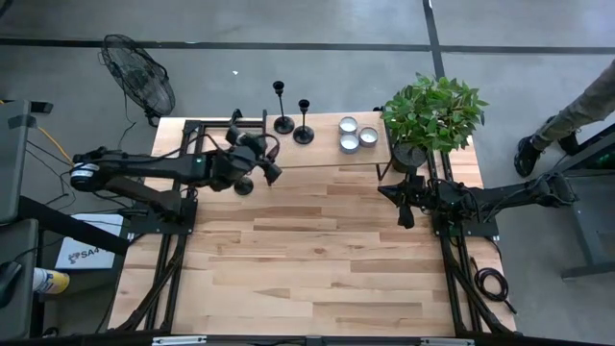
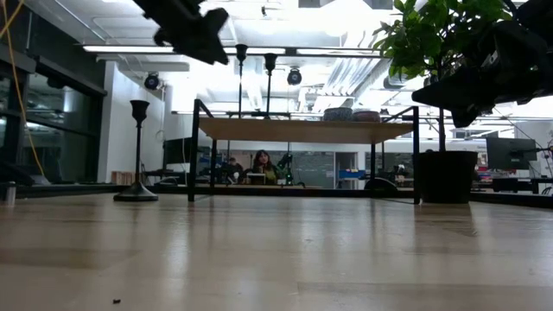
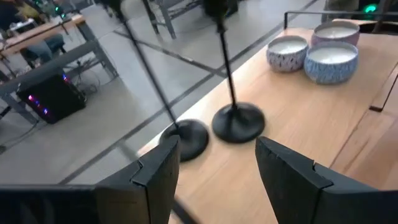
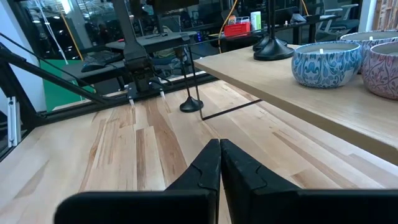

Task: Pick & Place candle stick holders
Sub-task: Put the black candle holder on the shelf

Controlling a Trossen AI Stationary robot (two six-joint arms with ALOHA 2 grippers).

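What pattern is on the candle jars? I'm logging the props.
The jars carry a blue swirling print on white, at least on two; clearest in the right wrist view.

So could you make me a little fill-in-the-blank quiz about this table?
1. On the raised shelf stand ___ black holders beside three candles.
2. A third holder stands on the ___, below the shelf.
3. The left gripper is ___, facing the shelf's holders.
4. The right gripper is ___, near the plant.

Missing words: two; table; open; shut
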